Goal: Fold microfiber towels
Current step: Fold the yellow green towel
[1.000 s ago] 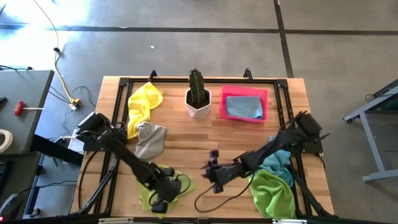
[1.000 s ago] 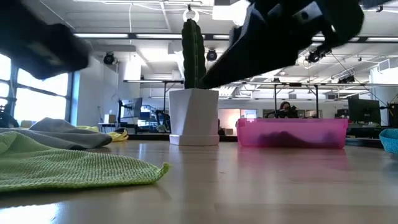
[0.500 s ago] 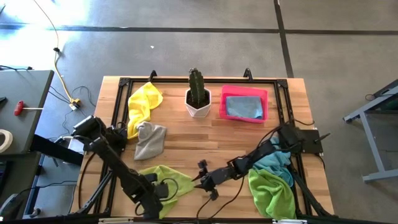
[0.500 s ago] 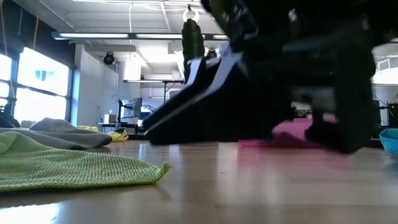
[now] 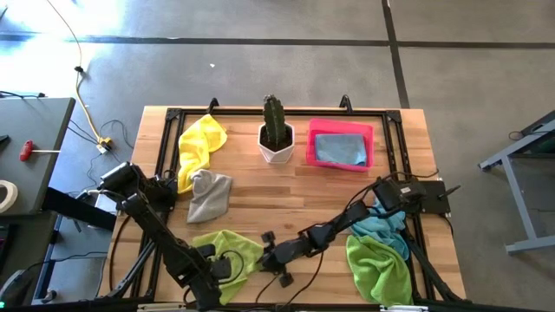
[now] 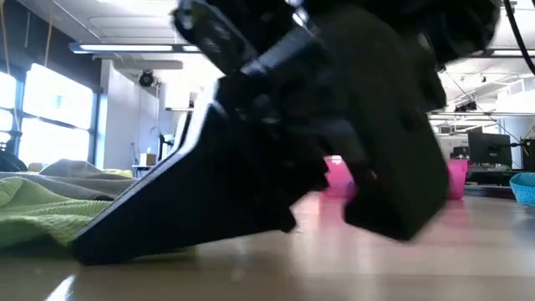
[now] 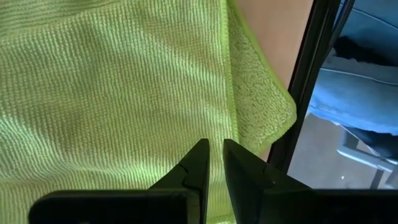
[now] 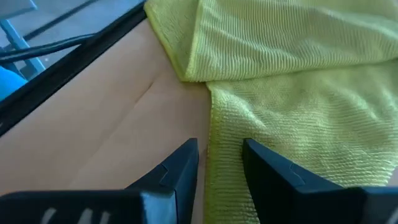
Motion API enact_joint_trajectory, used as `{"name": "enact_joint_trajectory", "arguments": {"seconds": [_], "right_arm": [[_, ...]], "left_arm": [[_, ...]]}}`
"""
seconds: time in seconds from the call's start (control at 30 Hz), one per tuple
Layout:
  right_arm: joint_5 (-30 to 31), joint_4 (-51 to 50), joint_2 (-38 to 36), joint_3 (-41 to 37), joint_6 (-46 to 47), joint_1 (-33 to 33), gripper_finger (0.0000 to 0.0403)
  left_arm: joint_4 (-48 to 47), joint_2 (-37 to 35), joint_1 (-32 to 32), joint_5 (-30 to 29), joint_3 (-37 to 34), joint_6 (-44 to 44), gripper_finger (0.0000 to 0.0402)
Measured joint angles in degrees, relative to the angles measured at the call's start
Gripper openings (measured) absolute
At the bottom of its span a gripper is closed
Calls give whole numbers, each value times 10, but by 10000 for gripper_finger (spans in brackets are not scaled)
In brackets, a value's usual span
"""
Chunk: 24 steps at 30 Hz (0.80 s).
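Note:
A lime green towel (image 5: 227, 251) lies spread on the wood near the table's front edge, one corner (image 7: 267, 106) turned over. My left gripper (image 5: 217, 270) points down over its near part, its fingers (image 7: 213, 149) almost together at the hem. My right gripper (image 5: 263, 256) reaches in low from the right, open. Its fingertips (image 8: 219, 149) stand on either side of the towel's right edge (image 8: 211, 118) without touching it. In the low view the right gripper (image 6: 251, 167) fills the picture, with the towel (image 6: 42, 213) beyond it. My left gripper comes from above, pointing down, with a thin gap between its fingertips (image 7: 200, 152). They stand at the towel's hem (image 7: 231, 124) beside the turned-over corner. The cloth there lies flat on the table. I cannot tell whether the fingers touch or pinch it.
A yellow towel (image 5: 201, 143) and a grey one (image 5: 210, 195) lie at the far left. A potted cactus (image 5: 276, 137) and a pink tray (image 5: 310, 147) holding a light blue cloth (image 5: 338, 149) stand at the back. Blue (image 5: 381, 227) and green (image 5: 377, 269) towels are heaped at the right.
My right gripper has come down and toward the table's left and near edge, from above the table's middle to the lime towel's right edge, and has tipped further down. My left gripper has shifted toward the table's left and near edge and rolled.

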Motion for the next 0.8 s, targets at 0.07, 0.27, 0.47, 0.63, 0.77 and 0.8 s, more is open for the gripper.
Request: {"name": "enact_joint_trajectory", "arguments": {"seconds": [0.07,0.27,0.47,0.63,0.77,0.8], "right_arm": [[0,-56,2,23,14,-3,120],[1,-119,4,47,22,-8,74],[8,-141,2,47,28,-8,7],[11,-175,-11,47,41,-9,7],[20,-263,-49,45,45,-10,2],[23,-284,-61,44,51,-10,3]], "left_arm": [[1,0,0,-1,0,0,39],[0,0,0,-1,0,2,39],[0,0,-9,-8,0,2,39],[0,0,-16,-50,0,3,39],[0,0,-15,-75,0,23,39],[0,0,-14,-80,0,31,39]]}}
